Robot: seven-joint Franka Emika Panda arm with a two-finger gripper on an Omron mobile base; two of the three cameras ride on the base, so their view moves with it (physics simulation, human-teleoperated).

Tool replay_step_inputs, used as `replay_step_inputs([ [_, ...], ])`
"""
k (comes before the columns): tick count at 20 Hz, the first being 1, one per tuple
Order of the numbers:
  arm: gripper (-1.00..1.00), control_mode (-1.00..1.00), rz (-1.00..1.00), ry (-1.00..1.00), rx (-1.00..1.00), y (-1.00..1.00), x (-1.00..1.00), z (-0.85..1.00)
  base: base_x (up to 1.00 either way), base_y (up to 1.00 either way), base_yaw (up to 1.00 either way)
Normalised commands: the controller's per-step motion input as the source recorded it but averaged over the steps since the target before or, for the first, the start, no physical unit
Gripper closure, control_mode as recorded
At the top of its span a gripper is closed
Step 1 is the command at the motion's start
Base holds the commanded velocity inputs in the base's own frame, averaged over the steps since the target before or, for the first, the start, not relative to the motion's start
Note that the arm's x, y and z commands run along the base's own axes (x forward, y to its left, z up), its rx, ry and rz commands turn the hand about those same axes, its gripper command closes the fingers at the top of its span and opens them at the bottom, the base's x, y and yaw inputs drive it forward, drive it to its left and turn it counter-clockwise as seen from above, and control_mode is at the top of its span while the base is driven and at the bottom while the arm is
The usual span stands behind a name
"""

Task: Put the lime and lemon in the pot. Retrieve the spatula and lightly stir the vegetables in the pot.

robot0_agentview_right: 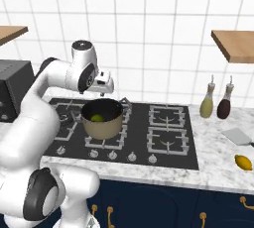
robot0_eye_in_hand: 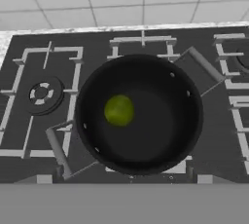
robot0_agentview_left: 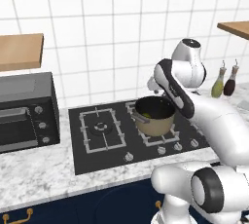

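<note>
The tan-gold pot stands on the middle burner of the hob. The green lime lies on its dark bottom, left of centre in the hand view, and shows just over the rim. My gripper hangs a little above the pot's back rim, pointing down into it, open and holding nothing. The yellow lemon rests on the marble counter at the far right, near the front edge. Just behind it lies the spatula's light grey blade; its handle runs out of frame.
The black hob has several burners and a row of knobs along its front. Two bottles stand against the tiled wall right of the hob. A dark toaster oven sits on the left. Wooden shelves hang on both sides.
</note>
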Motion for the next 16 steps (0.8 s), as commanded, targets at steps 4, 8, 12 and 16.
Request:
replay_step_inputs([
  [4,-1.0,-1.0,0.09,-0.24,-0.02,0.0,-1.0,0.59,0.0,0.0,0.0],
  [8,-1.0,1.0,0.03,-0.05,0.0,0.0,-0.35,0.05,0.0,0.0,0.0],
  [12,-1.0,1.0,0.0,0.0,0.0,0.0,0.0,0.0,-0.01,-0.71,0.01],
  [16,-1.0,1.0,0.0,0.0,0.0,0.0,0.0,0.0,0.0,-1.0,0.0],
])
